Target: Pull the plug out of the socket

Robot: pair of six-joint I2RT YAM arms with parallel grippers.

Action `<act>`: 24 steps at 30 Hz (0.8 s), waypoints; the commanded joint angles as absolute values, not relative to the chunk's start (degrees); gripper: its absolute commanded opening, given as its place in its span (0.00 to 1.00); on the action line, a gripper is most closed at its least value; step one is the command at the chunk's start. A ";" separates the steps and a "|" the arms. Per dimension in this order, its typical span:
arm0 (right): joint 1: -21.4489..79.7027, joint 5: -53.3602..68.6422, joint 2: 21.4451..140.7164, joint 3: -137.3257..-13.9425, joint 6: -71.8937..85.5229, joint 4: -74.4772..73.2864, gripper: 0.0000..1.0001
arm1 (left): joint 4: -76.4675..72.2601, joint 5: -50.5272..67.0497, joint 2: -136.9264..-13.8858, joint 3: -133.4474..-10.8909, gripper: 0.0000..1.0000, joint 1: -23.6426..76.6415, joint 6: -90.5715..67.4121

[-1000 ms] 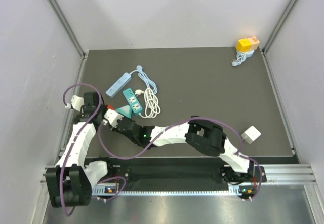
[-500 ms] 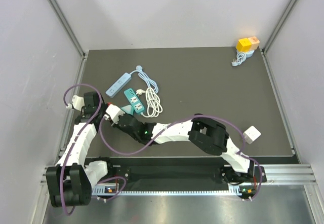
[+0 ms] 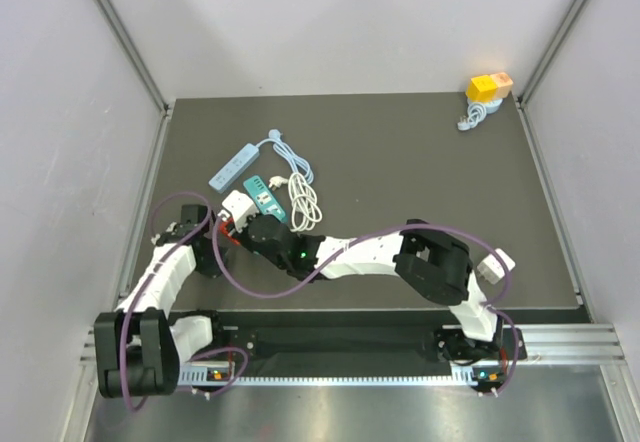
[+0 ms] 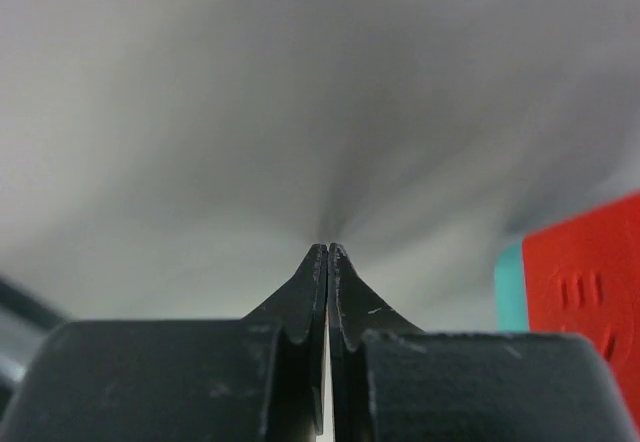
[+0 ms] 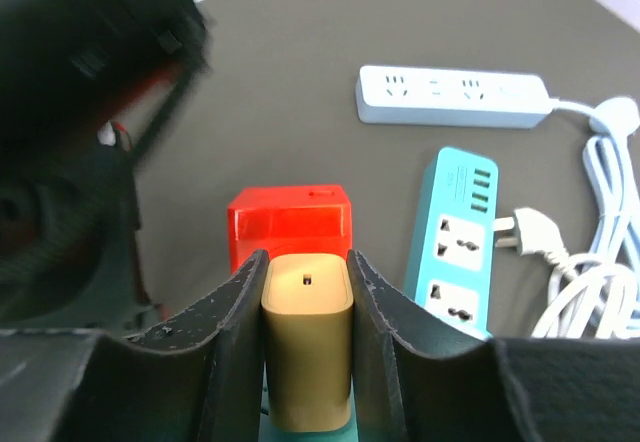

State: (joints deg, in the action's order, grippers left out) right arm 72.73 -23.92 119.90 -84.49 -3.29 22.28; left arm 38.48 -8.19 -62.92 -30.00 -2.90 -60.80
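I see R hand (image 5: 306,264) clamped on tan plug (image 5: 307,347), red socket (image 5: 290,224) touching beyond it; L hand (image 4: 327,252) pinched closed, empty.

The overhead view looks down on the whole table (image 3: 400,162); both wrist views sit close, sharing the red block (image 5: 290,220).

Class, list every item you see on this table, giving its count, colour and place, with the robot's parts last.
tan plug: one, tan, near left of table, gripped
red block: one, red, just behind the plug
teal power strip: one, teal, beside the red block
pale power strip: one, pale blue-white, beyond the teal strip
cable: one coil, white, beside the strips
yellow block: one, yellow-orange, far right corner
white adapter: one, white, near right edge
right gripper: one, black, closed on the plug
left gripper: one, black, closed, empty
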 commanded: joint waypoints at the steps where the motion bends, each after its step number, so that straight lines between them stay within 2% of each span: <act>1: 72.42 -22.59 114.79 -82.10 -0.35 31.90 0.00 | 45.44 -5.71 -60.04 -34.44 0.00 -2.72 -56.26; 4: 72.42 -21.80 115.22 -79.98 -0.44 33.83 0.00 | 47.54 -7.55 -57.49 -38.75 0.05 -2.72 -53.71; 8: 72.42 -22.06 115.75 -78.58 -0.35 34.71 0.00 | 49.48 -7.38 -52.67 -41.48 0.23 -2.72 -52.82; 13: 73.21 -22.15 113.73 -70.41 1.49 39.46 0.01 | 49.49 -7.56 -46.68 -41.14 0.31 -2.72 -53.87; 14: 73.30 -22.41 113.21 -69.70 1.41 39.38 0.02 | 49.31 -6.95 -44.84 -40.87 0.36 -2.72 -54.49; 18: 73.92 -23.47 111.45 -69.26 1.49 35.51 0.25 | 47.38 -2.13 -41.58 -38.86 0.47 -2.64 -54.58; 20: 74.00 -22.94 111.10 -69.34 1.58 33.14 0.35 | 47.55 -0.62 -40.17 -38.15 0.48 -2.64 -54.93; 21: 74.00 -22.68 110.66 -69.87 2.02 32.09 0.42 | 47.46 2.08 -39.82 -37.45 0.48 -2.72 -55.02; 23: 73.92 -21.98 110.13 -70.31 2.81 29.11 0.48 | 47.90 3.51 -38.42 -36.92 0.48 -2.72 -55.02; 24: 73.83 -21.45 109.34 -70.23 3.25 28.31 0.56 | 48.07 3.86 -37.89 -36.74 0.46 -2.72 -55.11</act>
